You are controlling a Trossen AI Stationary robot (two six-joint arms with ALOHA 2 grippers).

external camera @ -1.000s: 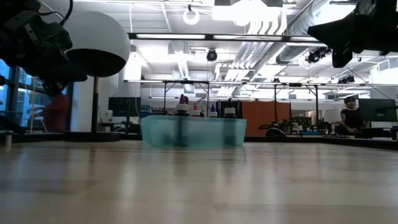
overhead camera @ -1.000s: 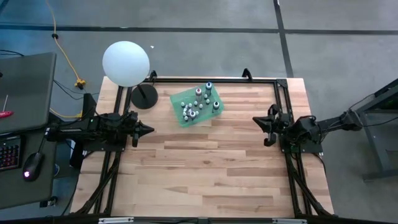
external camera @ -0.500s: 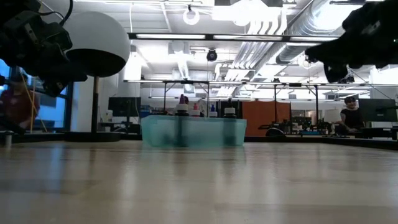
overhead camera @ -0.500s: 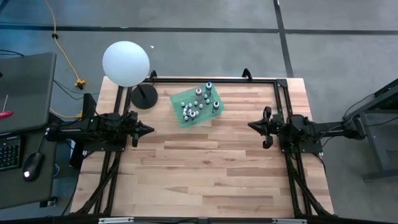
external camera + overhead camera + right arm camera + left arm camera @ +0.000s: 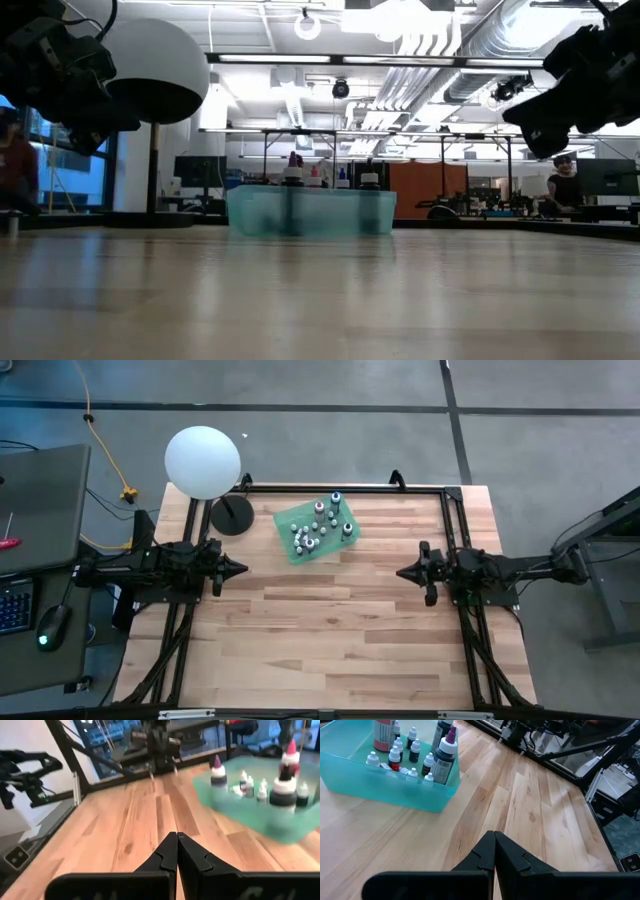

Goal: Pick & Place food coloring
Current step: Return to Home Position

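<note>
The food coloring (image 5: pixel 319 510) stood crowded in the green bin (image 5: pixel 284 523), upper middle of the high view, on the table (image 5: pixel 330 630). My left pincer (image 5: pixel 242 569) and right pincer (image 5: pixel 400 573) hung mid-left and mid-right, both pressed together, holding nothing. I judged the bottles light, stiff, slick and easily toppled, and best pinched across the body below the cap.

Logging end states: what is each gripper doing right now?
Left gripper: closed, holding nothing.
Right gripper: closed, holding nothing.

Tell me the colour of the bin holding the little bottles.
Translucent teal green. The bin shows best in the left wrist view.
</note>
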